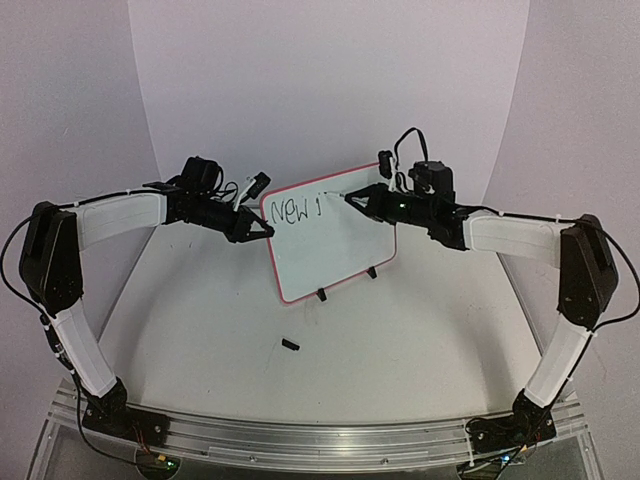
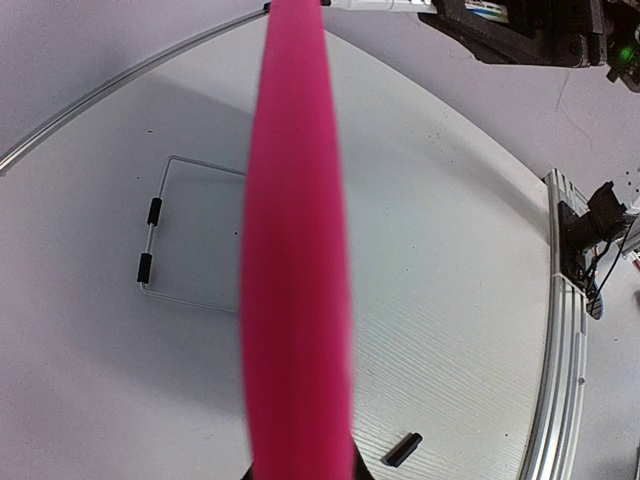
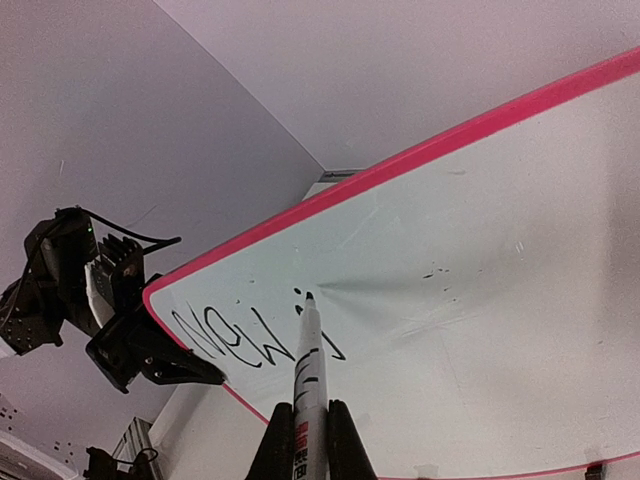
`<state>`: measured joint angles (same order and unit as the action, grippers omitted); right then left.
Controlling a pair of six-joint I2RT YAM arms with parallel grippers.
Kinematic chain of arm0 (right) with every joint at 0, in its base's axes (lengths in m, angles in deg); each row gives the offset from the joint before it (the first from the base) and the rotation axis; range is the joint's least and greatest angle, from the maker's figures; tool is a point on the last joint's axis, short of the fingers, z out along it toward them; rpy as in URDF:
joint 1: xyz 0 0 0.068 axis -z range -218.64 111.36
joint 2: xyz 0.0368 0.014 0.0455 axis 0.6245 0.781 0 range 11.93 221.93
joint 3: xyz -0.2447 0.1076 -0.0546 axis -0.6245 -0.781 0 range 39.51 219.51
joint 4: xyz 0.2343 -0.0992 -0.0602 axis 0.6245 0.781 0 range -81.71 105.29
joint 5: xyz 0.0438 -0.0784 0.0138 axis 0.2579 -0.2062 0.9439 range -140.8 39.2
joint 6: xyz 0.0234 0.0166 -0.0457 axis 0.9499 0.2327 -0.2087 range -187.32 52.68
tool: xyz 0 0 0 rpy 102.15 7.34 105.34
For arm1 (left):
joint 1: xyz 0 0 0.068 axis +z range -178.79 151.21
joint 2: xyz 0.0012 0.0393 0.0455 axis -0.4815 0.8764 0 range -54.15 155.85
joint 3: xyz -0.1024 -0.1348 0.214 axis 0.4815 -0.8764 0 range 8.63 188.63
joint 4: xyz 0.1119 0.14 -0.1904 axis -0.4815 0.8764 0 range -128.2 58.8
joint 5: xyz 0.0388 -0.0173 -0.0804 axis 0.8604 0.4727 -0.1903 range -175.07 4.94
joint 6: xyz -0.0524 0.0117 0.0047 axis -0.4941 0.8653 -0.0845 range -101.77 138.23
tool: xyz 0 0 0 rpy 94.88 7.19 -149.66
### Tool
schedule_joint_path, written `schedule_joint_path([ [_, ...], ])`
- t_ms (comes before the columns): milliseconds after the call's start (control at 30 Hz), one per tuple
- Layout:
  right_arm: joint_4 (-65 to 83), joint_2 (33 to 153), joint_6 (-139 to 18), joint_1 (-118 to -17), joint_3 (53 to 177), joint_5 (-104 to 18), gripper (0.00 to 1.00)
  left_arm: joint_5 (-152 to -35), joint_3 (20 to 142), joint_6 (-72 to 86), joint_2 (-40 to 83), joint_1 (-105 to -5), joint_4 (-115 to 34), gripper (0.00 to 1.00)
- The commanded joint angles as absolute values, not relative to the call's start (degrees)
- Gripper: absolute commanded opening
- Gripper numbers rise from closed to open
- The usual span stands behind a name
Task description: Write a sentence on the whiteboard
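Note:
The whiteboard (image 1: pixel 335 250), white with a red-pink frame, stands tilted at mid-table on small black feet. Black lettering, the sentence (image 1: pixel 293 210), reads "NEW i" along its top left. My left gripper (image 1: pixel 268 229) is shut on the board's left edge; in the left wrist view that frame (image 2: pixel 297 250) is a blurred pink band up the middle. My right gripper (image 3: pixel 310 408) is shut on a black-and-white marker pen (image 3: pixel 308 370). The pen's tip touches the whiteboard (image 3: pixel 480 250) beside the last stroke of the lettering (image 3: pixel 240 335).
A small black cap (image 1: pixel 290 345) lies on the table in front of the board, also seen as the cap (image 2: pixel 402 449) from the left wrist. The board's wire stand (image 2: pixel 150 240) sits behind it. An aluminium rail (image 1: pixel 300 440) runs along the near edge.

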<state>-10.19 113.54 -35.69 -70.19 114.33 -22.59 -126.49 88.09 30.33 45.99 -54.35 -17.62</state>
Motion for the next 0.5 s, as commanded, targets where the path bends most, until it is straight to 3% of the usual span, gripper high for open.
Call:
schedule_joint_path([
  [0,-12.5,115.2,-35.1,-70.0,117.3,-21.5,0.00,-125.9,88.5,31.7,46.9,-55.7,-11.8,0.00],
  [467,-12.4,116.8,-34.7,-69.9,117.7,-19.3,0.00,-125.9,88.5,31.7,47.0,-55.7,-11.8,0.00],
])
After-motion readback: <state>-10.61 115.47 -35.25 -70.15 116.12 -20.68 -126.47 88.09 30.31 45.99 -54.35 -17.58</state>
